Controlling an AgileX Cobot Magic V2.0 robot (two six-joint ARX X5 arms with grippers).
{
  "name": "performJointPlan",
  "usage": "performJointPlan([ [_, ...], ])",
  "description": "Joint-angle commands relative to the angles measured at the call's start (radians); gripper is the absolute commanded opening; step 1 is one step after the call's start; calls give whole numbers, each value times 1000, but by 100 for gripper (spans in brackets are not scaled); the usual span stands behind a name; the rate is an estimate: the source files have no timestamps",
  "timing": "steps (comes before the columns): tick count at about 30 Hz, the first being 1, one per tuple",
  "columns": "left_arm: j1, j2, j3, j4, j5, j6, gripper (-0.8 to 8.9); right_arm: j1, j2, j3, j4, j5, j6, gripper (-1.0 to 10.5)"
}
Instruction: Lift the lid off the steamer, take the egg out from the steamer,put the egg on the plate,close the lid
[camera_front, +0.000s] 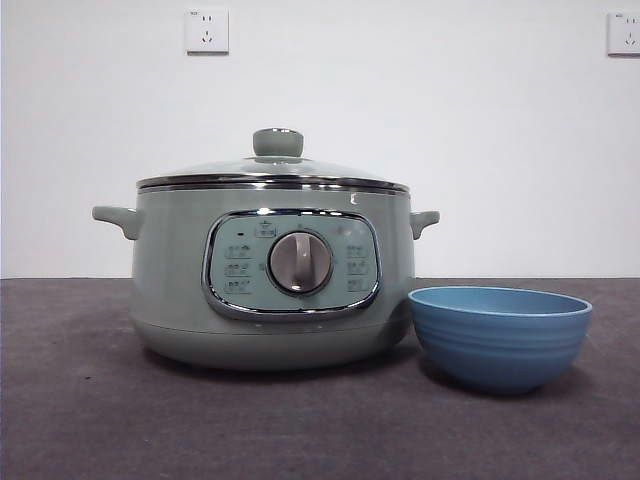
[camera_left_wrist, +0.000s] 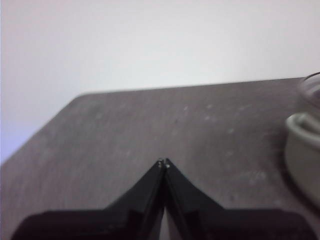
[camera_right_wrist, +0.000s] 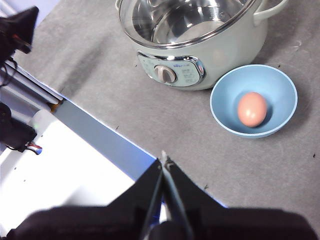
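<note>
The pale green steamer stands on the dark table with its glass lid seated on the rim, knob upright. To its right sits the blue plate, a small ribbed bowl. From above, the right wrist view shows the steamer, the lid on it, and the brown egg lying inside the plate. My right gripper is shut and empty, high above the table's front edge. My left gripper is shut and empty over bare table, left of the steamer's handle.
A white wall with two sockets rises behind the table. The right wrist view shows the table's front edge and a white frame with black parts below it.
</note>
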Motion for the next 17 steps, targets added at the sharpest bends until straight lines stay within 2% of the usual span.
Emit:
performJointPlan([
  [1,5,-3,-38,12,-19,-58,-4,2,0,6,3,3,-8,1],
  [4,5,-3,-75,8,-21,-93,-4,2,0,6,3,3,-8,1],
  [6,5,-3,-75,-51,-20,-109,-4,2,0,6,3,3,-8,0],
  [9,5,-3,-75,-51,-12,-108,-4,2,0,6,3,3,-8,0],
  [13,5,-3,-75,-46,-11,-156,-4,2,0,6,3,3,-8,0],
  [17,6,-3,-75,-42,-17,-155,-4,2,0,6,3,3,-8,0],
])
